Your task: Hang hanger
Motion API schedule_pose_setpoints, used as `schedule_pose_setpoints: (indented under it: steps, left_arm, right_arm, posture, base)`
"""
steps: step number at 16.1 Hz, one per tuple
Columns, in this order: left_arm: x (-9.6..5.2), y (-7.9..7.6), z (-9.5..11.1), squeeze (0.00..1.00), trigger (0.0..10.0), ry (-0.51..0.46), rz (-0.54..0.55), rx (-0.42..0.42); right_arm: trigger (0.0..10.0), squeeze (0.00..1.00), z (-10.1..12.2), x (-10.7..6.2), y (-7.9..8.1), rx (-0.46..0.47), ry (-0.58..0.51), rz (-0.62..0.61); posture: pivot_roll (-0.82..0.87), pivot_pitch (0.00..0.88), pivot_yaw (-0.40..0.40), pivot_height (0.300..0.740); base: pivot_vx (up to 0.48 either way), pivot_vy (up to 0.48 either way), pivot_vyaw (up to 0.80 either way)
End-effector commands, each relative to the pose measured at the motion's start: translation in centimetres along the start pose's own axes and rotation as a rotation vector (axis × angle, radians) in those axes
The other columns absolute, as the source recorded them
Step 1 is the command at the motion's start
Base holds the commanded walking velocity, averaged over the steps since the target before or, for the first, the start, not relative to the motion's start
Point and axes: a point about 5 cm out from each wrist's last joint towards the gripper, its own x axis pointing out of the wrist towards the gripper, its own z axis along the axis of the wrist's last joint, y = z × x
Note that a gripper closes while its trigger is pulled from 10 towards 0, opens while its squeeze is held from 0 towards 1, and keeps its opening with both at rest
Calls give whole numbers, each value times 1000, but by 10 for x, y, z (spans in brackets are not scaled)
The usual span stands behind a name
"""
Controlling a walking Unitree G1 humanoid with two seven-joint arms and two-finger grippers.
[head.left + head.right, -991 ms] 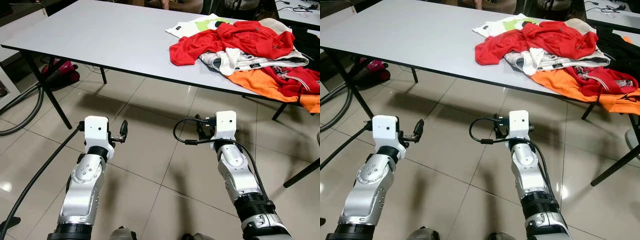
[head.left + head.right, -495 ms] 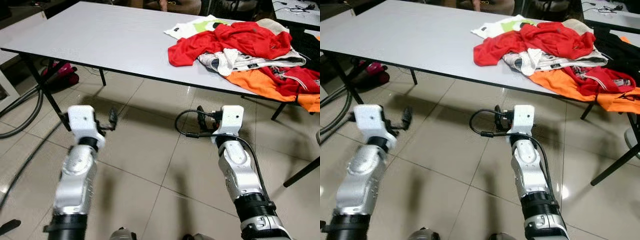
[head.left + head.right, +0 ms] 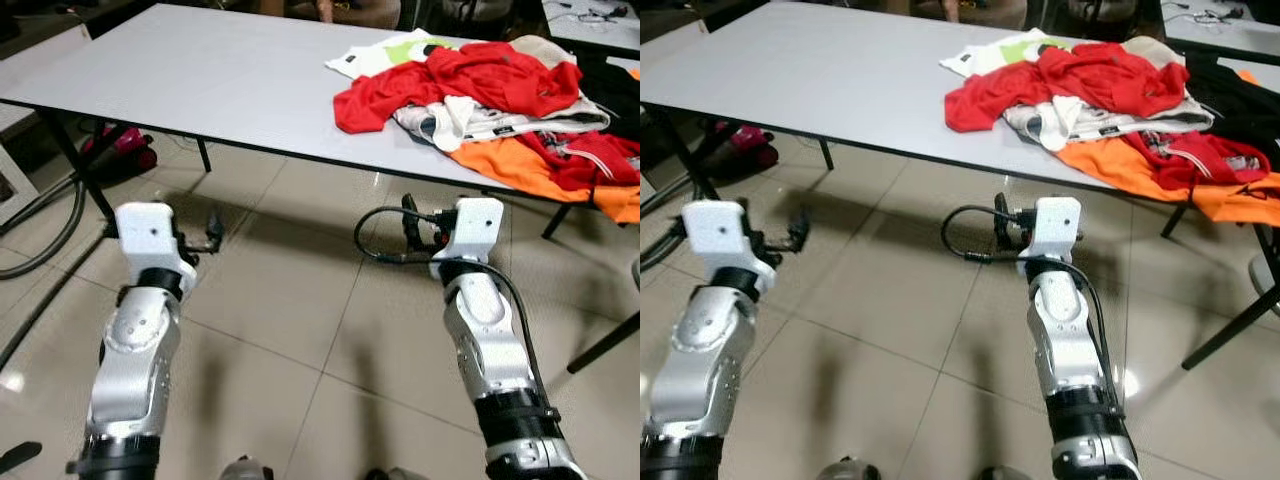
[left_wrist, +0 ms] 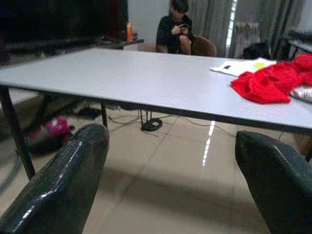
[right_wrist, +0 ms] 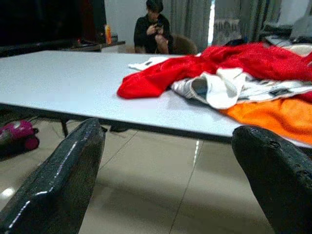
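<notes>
Both arms are extended forward at low height over the tiled floor (image 3: 300,320), short of the near edge of the surface (image 3: 200,80). The left end effector (image 3: 212,232) is below the near edge toward the surface's left corner; the right end effector (image 3: 412,222) is below the near edge, just in front of the clothes. In each wrist view the two black fingers (image 4: 58,185) and (image 5: 53,180) stand wide apart with nothing between them, so both end effectors are empty and spread wide. This posture reads as an approach stance: the arms are held low and clear of the surface edge, probably so the robot can close in without striking it. A heap of clothes (image 3: 480,90) occupies the right half of the surface, reaching from the far edge to the near edge. It consists of a red shirt (image 3: 450,75) on top, a white garment (image 3: 460,115) beneath it, an orange garment (image 3: 520,165) hanging over the near edge, and a white-and-green shirt (image 3: 390,52) at the far edge. The left half of the surface is bare. No hanger can be identified; it may lie under the heap or outside these views. A person (image 4: 175,31) is seated beyond the far edge, and a pink object (image 3: 125,145) lies on the floor under the left corner.
</notes>
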Motion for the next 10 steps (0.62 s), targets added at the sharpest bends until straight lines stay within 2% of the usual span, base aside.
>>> schedule_pose_setpoints:
  steps: [1, 2, 3, 4, 6, 8, 10]
  left_arm:
    - [-9, 3, -14, 0, 10000, 54, 39, -10]
    - [-16, -4, -30, 0, 10000, 116, 43, -6]
    - [-18, -11, -37, 0, 10000, 147, 41, -6]
    - [-18, -11, -36, 0, 10000, 140, 32, -2]
    - [-16, -1, -30, 0, 10000, 106, 20, 102]
    - [-15, 13, -29, 0, 10000, 110, 60, 92]
    - [-15, 12, -28, 0, 10000, 106, 61, 115]
  right_arm:
    - [10000, 0, -9, -2, 6, 10, 47, 27]
    - [10000, 0, -12, -5, 6, -2, 54, 27]
    - [10000, 0, -18, -7, 3, -14, 78, 21]
    - [10000, 0, -23, -9, 1, -14, 98, 14]
    - [10000, 0, -32, -15, -6, -36, 125, -4]
    - [10000, 0, -35, -16, -12, -19, 142, -41]
    - [10000, 0, -35, -14, -7, -21, 138, -18]
  posture:
    - [65, 27, 12, 740]
    - [61, 30, 13, 740]
    - [61, 31, 14, 740]
    - [58, 36, 11, 740]
    - [62, 37, 4, 740]
    - [67, 36, 4, 740]
    - [69, 37, 3, 740]
  base:
    - [0, 0, 725]
    - [0, 0, 706]
    - [0, 0, 681]
    - [0, 0, 681]
    - [0, 0, 656]
    - [0, 0, 578]
    - [0, 0, 556]
